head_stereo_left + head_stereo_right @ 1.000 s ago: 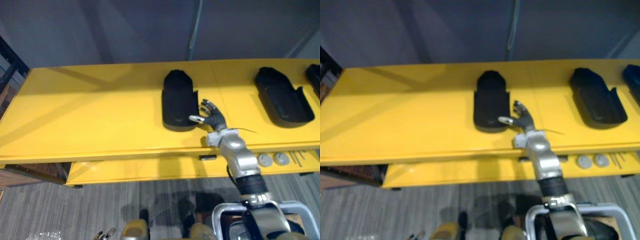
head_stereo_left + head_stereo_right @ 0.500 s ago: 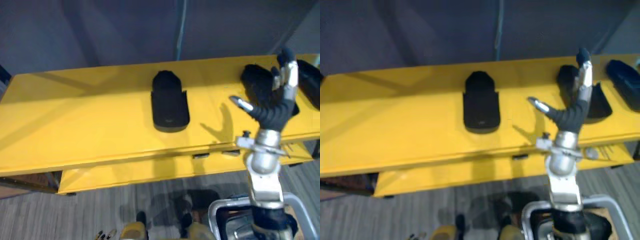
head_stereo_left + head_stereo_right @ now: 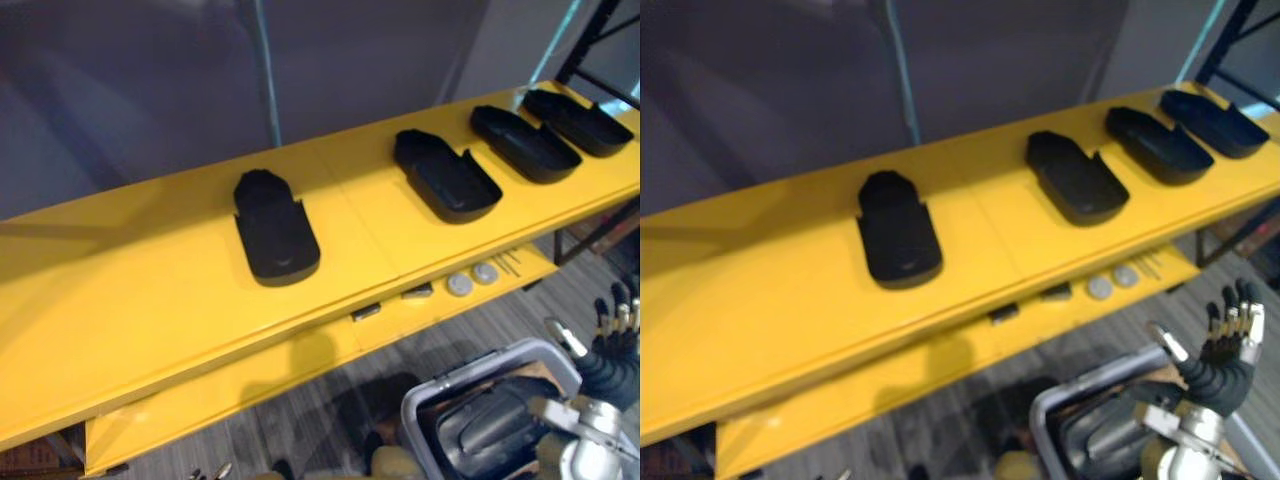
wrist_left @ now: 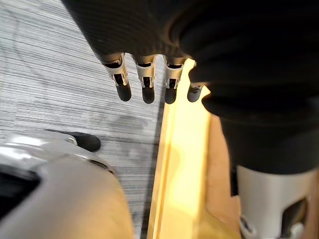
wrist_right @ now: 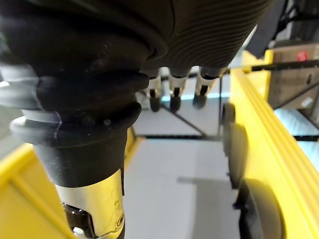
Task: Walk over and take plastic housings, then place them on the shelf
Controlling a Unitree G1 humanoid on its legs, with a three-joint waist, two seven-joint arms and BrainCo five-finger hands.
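Long yellow shelf across the scene, and four black plastic housings sit in a row on its top board, each apart from the next. Down at lower right, a grey bin with dark parts inside. Just beside it the right hand is raised, fingers straight and empty, while the left hand hangs relaxed and empty by the shelf's yellow edge.

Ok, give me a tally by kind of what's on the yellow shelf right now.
black housings on the shelf top: 4
grey round discs on the lower board: 2
small dark blocks, lower board: 2
Total: 8, plus thin rods too blurred to count.
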